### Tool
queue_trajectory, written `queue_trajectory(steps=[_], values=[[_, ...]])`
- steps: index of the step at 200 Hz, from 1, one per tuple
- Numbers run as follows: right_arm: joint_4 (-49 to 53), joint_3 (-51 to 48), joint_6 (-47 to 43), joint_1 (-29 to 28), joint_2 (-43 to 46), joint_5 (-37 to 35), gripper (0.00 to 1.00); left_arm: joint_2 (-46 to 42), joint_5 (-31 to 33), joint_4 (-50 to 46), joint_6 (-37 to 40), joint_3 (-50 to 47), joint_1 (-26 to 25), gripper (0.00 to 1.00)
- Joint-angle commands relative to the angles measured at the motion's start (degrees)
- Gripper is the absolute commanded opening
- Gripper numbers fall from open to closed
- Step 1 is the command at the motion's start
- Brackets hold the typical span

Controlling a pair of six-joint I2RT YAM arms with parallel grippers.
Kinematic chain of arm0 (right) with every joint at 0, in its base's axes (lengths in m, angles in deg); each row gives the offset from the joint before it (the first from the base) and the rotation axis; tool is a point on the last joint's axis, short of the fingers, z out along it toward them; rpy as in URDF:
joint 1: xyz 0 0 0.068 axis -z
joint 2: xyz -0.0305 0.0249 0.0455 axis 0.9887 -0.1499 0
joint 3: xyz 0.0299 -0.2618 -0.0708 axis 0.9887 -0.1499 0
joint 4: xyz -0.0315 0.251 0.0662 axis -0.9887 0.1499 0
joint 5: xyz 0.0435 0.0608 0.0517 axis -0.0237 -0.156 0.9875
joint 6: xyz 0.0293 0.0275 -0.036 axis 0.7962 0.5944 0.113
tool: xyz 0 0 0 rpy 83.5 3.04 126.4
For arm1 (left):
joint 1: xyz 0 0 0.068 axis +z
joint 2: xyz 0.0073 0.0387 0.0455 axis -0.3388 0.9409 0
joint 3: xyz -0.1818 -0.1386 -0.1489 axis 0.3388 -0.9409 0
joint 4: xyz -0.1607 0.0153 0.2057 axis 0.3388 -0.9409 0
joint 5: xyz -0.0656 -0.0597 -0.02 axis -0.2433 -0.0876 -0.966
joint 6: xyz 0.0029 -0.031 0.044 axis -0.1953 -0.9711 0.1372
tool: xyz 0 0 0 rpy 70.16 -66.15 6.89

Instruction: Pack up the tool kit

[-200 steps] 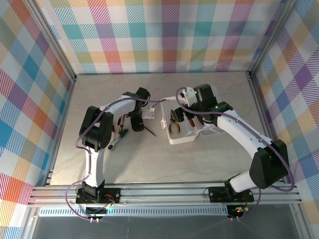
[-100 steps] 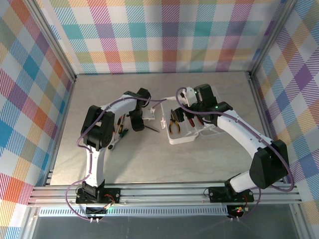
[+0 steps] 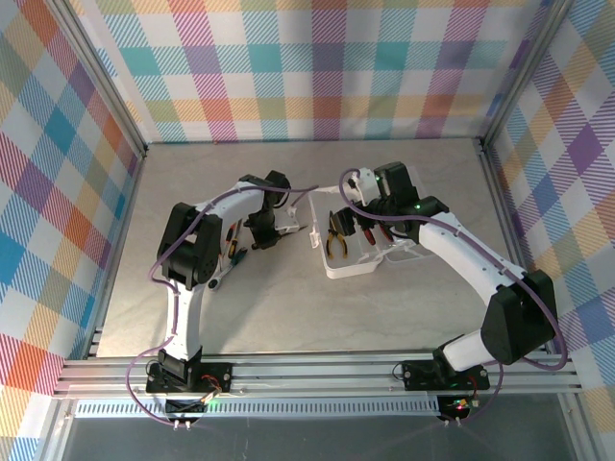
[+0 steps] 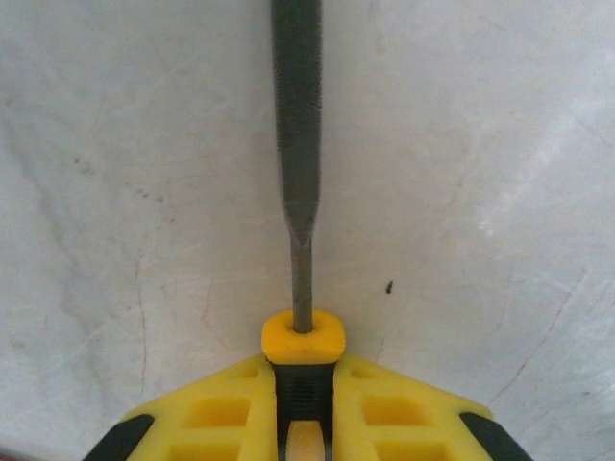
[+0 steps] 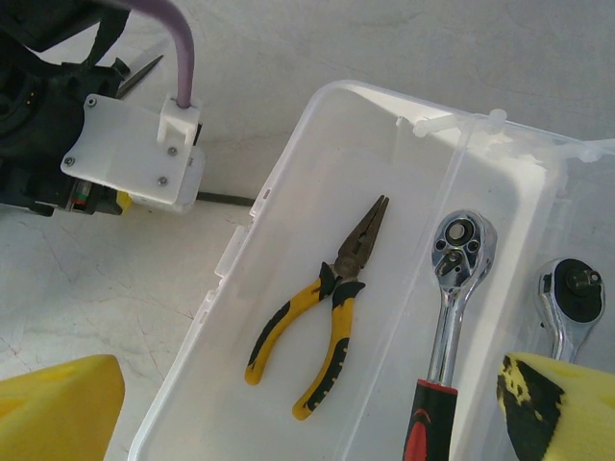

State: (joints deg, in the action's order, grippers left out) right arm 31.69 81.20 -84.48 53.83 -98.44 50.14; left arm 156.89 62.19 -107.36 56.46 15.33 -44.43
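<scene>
Here, the piece in play is a slim file-like tool [image 4: 296, 144] with a yellow-and-black handle [image 4: 303, 338], low on or just above the counter [image 4: 500, 192]. Its long axis runs straight out from the left end effector [image 4: 304, 384], whose yellow pads are pinched narrow on the handle from both sides. From the right wrist, the dark shaft emerges from under the left wrist housing [image 5: 130, 154] and points at the long left wall of the clear case [image 5: 288, 163]. It reaches right up to that wall from outside, though whether it touches I cannot tell. The case sits open toward the right of the counter, holding yellow-handled pliers [image 5: 327, 307] and two ratchets [image 5: 452, 269] laid along its length. The right end effector [image 5: 307, 403] hangs above it, spread wide and holding nothing. The case therefore lies directly ahead of the shaft tip, and the left arm is the nearer one. I judge the tool must clear the wall and turn lengthwise beside the pliers. Some loose tools [image 3: 229, 248] lie left of that arm's end effector.
</scene>
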Motion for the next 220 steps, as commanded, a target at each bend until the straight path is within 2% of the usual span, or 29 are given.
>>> queue_trajectory(steps=[1,43,77,99,121,141,163,184,204,220], values=[[0.8,0.76,-1.15,0.13,2.22,0.37,0.99,4.26,-1.77,-0.95,-6.47,1.83,0.57,0.13],[1.24,0.36,-1.2,0.13,3.32,0.28,0.99,3.02,-3.55,-3.26,-15.21,2.27,2.53,0.0],[1.6,0.75,-1.2,0.15,3.26,0.5,0.99,-1.81,-6.8,-2.03,-19.37,0.63,4.03,0.0],[2.05,1.42,-0.88,0.13,3.41,1.33,0.99,-6.8,-12.77,0.56,-22.32,0.89,4.99,0.0],[1.23,1.51,0.8,0.22,4.36,3.59,0.99,-12.45,-22.62,5.09,-26.52,0.46,5.64,0.0],[-0.9,1.33,3.73,0.39,5.06,6.5,0.99,-17.28,-32.11,13.18,-35.03,-2.45,5.51,0.0],[-5.01,1.32,7.63,0.56,4.92,12.06,0.99,-22.37,-41.66,28.99,-47.96,-9.63,4.03,0.0],[-10.19,2.03,12.21,0.73,3.58,17.09,1.0,-25.78,-45.56,44.55,-57.38,-15.94,0.92,0.0],[-15.1,2.77,16.06,0.83,2.12,18.17,0.9,-26.79,-48.6,56.23,-65.02,-20.19,-1.72,0.0],[-16.33,4.12,17.54,1.0,0.52,17.98,0.78,-26.21,-51.32,62.76,-69.43,-21.4,-3.31,0.0]])
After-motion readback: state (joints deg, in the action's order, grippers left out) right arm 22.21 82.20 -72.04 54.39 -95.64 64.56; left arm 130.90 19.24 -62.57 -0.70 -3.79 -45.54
